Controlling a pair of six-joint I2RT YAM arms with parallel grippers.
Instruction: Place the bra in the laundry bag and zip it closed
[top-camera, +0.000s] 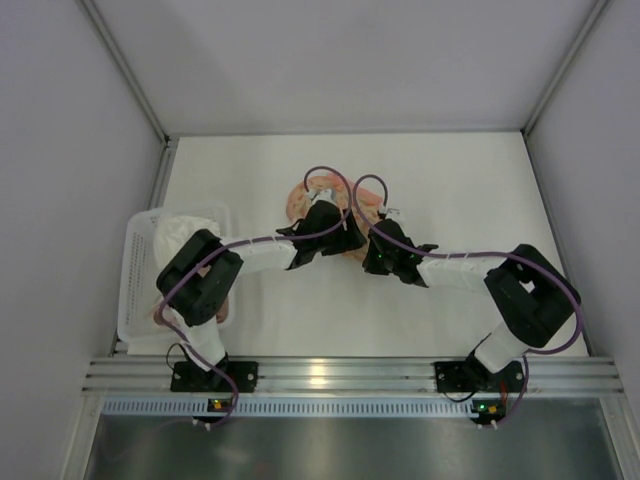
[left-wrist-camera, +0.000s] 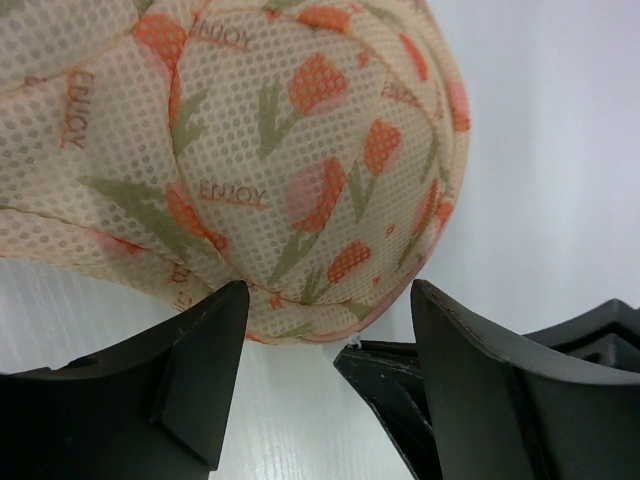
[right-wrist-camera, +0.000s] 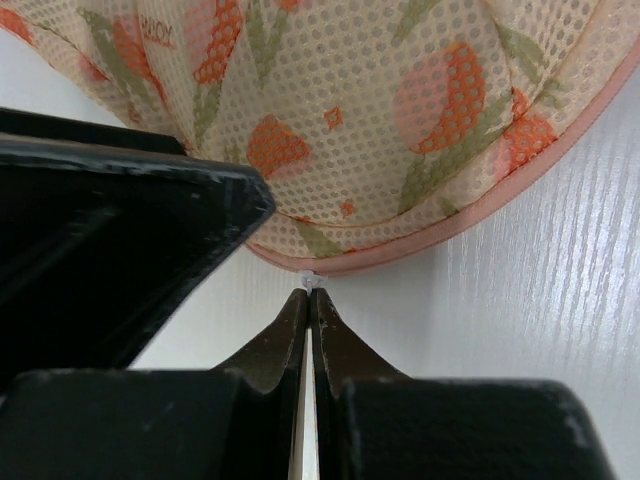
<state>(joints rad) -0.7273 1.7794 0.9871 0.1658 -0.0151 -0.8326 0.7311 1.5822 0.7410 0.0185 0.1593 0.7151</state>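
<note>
laundry bag sits mid-bench, domed side up, with both arms meeting at its near side. its cream mesh carries orange flowers and green stems.

left claw: fingers well apart, with the near lower edge of the bag just above the gap. i cannot tell whether either tip touches the mesh. nothing is gripped.

right claw: fingers pressed together, tips right at the bag's pink edge. a tiny white bit sits at the tips; i cannot tell whether it is pinched. in the left wrist view this claw lies just right of the left one, low on the bench.

writing: "enjoy" in capitals, printed repeatedly on the mesh and readable in the left wrist view.

white basket stands at the bench's left edge.
</note>
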